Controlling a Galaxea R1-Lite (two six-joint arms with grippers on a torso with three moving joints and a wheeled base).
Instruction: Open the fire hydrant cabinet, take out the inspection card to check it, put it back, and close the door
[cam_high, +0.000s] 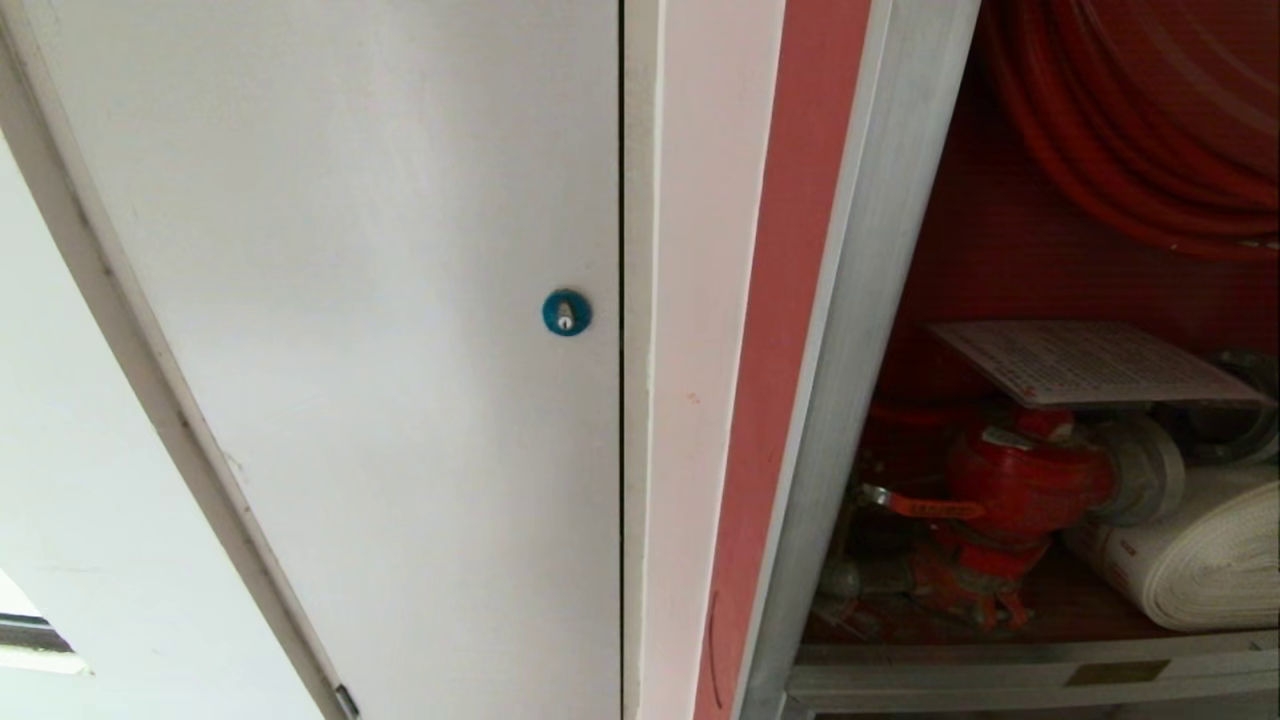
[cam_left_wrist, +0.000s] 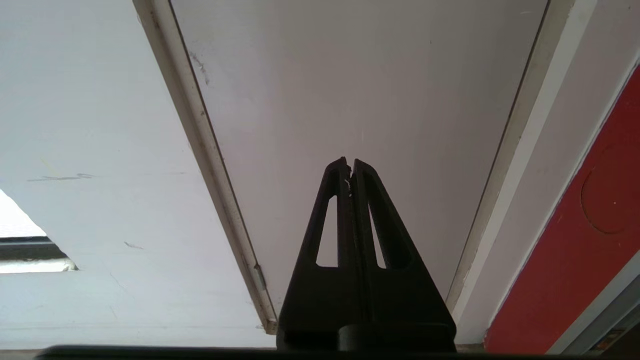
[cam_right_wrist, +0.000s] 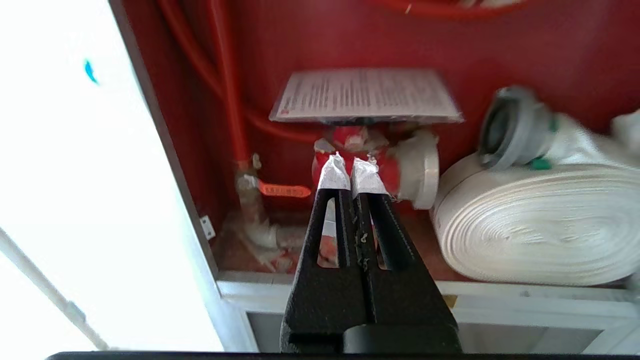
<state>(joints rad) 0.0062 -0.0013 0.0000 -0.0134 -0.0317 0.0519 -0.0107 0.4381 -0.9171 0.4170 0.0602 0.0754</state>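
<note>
The fire hydrant cabinet (cam_high: 870, 330) before me stands open, red inside. The inspection card (cam_high: 1090, 362), white with small print, lies flat atop its red valve (cam_high: 1020, 480).

white-grey panel (cam_high: 350, 300) | blue round lock (cam_high: 566, 312) | white wall (cam_high: 90, 520)

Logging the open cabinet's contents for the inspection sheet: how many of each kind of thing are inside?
Card: 1
Red valve: 1
White rolled hose: 1
Red hose reel: 1
Total: 4
</note>
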